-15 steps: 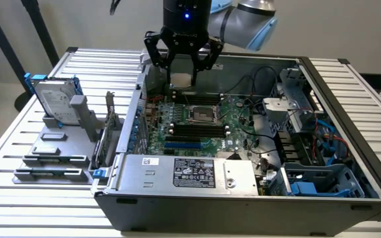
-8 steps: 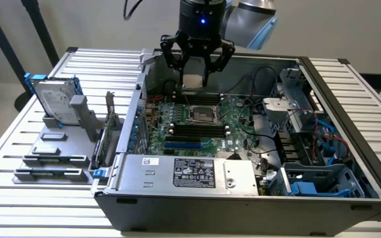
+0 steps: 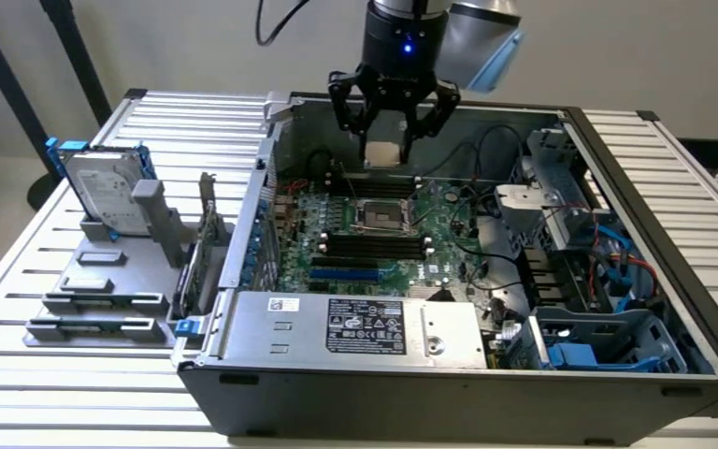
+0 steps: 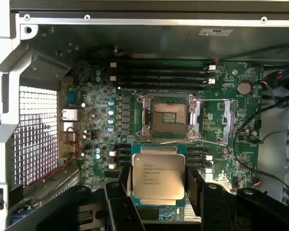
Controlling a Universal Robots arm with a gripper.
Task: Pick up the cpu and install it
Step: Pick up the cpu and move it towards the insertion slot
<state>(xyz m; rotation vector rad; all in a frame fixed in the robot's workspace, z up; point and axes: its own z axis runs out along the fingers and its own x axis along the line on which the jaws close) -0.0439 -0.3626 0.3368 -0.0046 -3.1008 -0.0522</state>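
My tool (image 4: 158,188) is closed on the cpu (image 4: 158,175), one finger (image 4: 119,195) against each of two opposite edges, jaws set wide. The chip hangs flat, metal top toward the wrist camera. It is clear of the board (image 4: 221,77) and inside the open case (image 3: 459,383).

The grip is my first worry. I hold only thin edges, so a jolt could let the chip slip or tip. If it drops, it lands on the slots (image 4: 197,153) or on the board.

The socket (image 4: 166,115) lies open a little beyond the chip, not directly under it, so the line-up is not yet right. Coming down while offset or rotated would set the chip on the socket's metal frame, or press a corner into the contact field and bend contacts. I judge that the costliest mistake here. I cannot tell from either view whether the chip's orientation marks match the socket. My fingers reach past the chip's edges and could catch the frame or its wire lever on the way down.

The wrist view gives me the chip's printed top, the socket's contact grid and how far the two are out of line. It gives me no sense of height.

The exterior view supplies that. It shows the tool (image 3: 385,140) with the cpu (image 3: 384,152) hanging well above the board (image 3: 440,201), toward the far side of the socket (image 3: 381,217). It also shows a black cable (image 3: 499,140) near my arm's path that could snag. Out on the worktop (image 3: 35,281), at the exterior view's left, stands the hard drive (image 3: 104,187), well apart from my work.
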